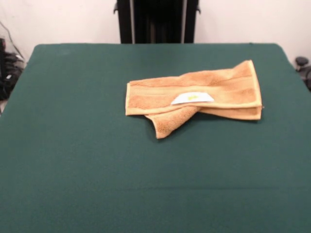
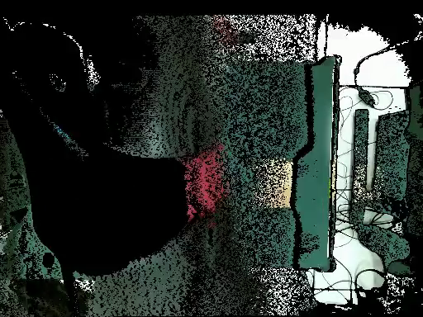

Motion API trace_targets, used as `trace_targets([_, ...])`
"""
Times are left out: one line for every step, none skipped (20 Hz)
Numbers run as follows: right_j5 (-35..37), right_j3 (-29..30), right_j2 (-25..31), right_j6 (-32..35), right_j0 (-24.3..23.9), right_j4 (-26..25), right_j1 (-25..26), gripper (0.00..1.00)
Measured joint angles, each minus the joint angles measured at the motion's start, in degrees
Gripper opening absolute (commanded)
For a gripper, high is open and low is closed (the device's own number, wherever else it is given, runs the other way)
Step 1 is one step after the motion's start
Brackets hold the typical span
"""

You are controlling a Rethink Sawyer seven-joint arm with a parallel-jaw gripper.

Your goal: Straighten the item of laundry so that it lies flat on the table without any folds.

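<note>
The orange-tan terry towel [image 1: 194, 94] lies right of centre on the dark green table [image 1: 97, 160]. It is folded lengthwise into a long band, with layers stacked on each other. One corner flap [image 1: 170, 124] sticks out toward the near side. Its white care label [image 1: 192, 98] with yellow print faces up on top. A flat woven border band runs along the towel's length. No gripper or arm shows in the front view. The overhead view is too broken up to make out a gripper; a faint tan patch [image 2: 277, 183] there may be the towel.
The robot's black pedestal [image 1: 156, 22] stands at the table's far edge. Dark cables and gear [image 1: 7, 68] sit beyond the left edge, and a dark object [image 1: 303, 68] beyond the right edge. A red blotch [image 2: 202, 177] shows in the overhead view.
</note>
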Motion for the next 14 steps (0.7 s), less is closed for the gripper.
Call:
trace_targets([0.0,-0.5,-0.3,1.4,0.3,0.0,0.9,1.0])
trace_targets([0.0,-0.8,-0.4,2.3,0.5,0.0,1.5,1.0])
trace_targets([0.0,-0.9,-0.7,3.7,1.0,-0.1,2.2,1.0])
trace_targets([-0.1,-0.9,-0.8,4.7,1.3,-0.2,2.6,1.0])
trace_targets([-0.6,-0.9,-1.4,7.5,2.4,-0.6,3.8,1.0])
trace_targets([-0.7,-0.9,-1.6,8.3,2.6,-0.8,4.1,1.0])
trace_targets([-0.8,-0.8,-1.8,8.8,2.8,-0.9,4.3,1.0])
trace_targets([-1.1,-0.9,-2.1,10.0,3.3,-1.2,4.7,1.0])
trace_targets([-1.5,-0.9,-2.4,11.3,3.7,-1.4,5.0,1.0])
trace_targets([-2.3,-0.9,-2.6,12.9,4.4,-1.8,5.5,1.0])
trace_targets([-2.8,-0.9,-2.7,13.6,4.6,-1.9,5.7,1.0])
trace_targets([-3.6,-0.9,-2.8,14.5,5.0,-2.2,5.9,1.0])
trace_targets([-5.1,-0.8,-3.0,15.9,5.5,-2.6,6.3,1.0])
trace_targets([-6.5,-0.8,-3.2,17.3,6.0,-3.1,6.6,1.0])
